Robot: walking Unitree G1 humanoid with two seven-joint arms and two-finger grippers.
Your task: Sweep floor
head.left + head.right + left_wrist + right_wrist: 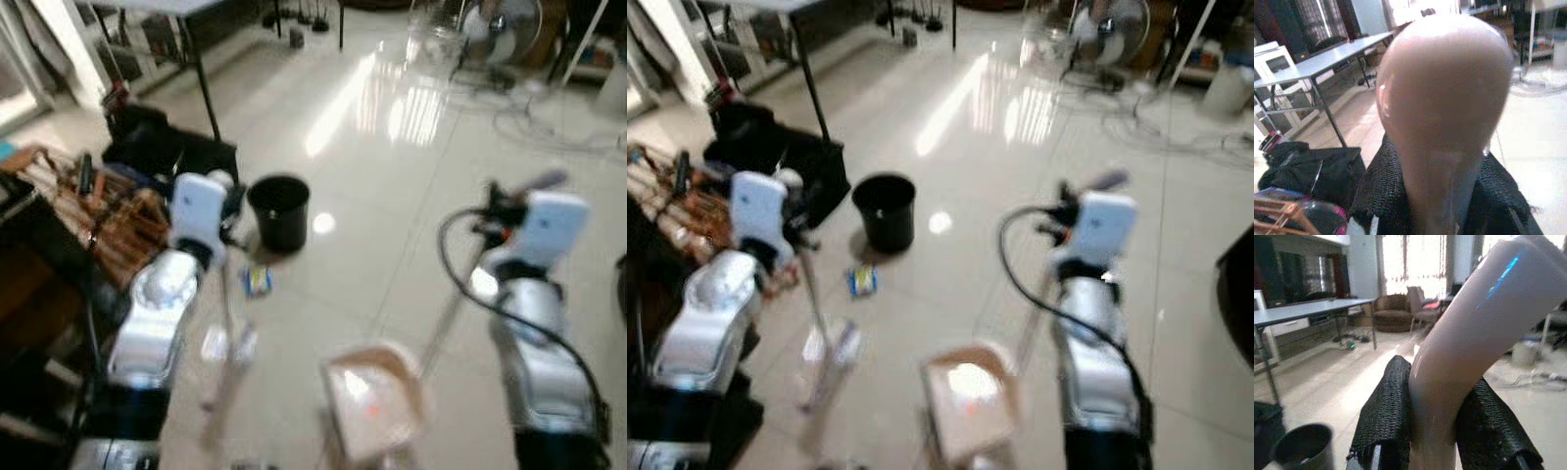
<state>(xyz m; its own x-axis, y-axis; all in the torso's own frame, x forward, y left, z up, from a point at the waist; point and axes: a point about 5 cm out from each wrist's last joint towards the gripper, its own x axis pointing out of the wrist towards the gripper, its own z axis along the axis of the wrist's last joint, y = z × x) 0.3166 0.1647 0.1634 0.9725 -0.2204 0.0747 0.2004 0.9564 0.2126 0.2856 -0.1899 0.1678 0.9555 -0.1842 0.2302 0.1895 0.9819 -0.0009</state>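
We hold a tool in each arm, which suits sweeping: the broom (227, 343) on our left, the dustpan (374, 397) on our right. The left gripper (1442, 196) has its jaws closed on the broom's pale handle, just below the rounded end cap, as the left wrist view shows, with black finger pads (1382, 186) pressed to either side. That high grip lets the long shaft hang down toward the floor (392, 147), where the broom head sits blurred near our feet.

The right gripper (1437, 431) clamps its jaws on the dustpan's handle (1469, 338), which runs up at a slant between the pads (1388, 406). Holding it near the top keeps the tan pan low on the floor in front of us, mouth ready to receive litter.

The thing to be swept looks like a small blue and yellow wrapper (257, 281) lying on the glossy tiles, just beside the black bin (279, 211) and near the broom's shaft. The bin stands upright, likely the place where collected rubbish goes. A dark bag (162, 147) and a wooden rack (118, 220) crowd our left side, in front of a table (1317, 61). A fan (500, 29) and loose cables (558, 127) lie well apart, far ahead on the right.

We judge the sweep as barely begun: the wrapper is not yet in the pan.
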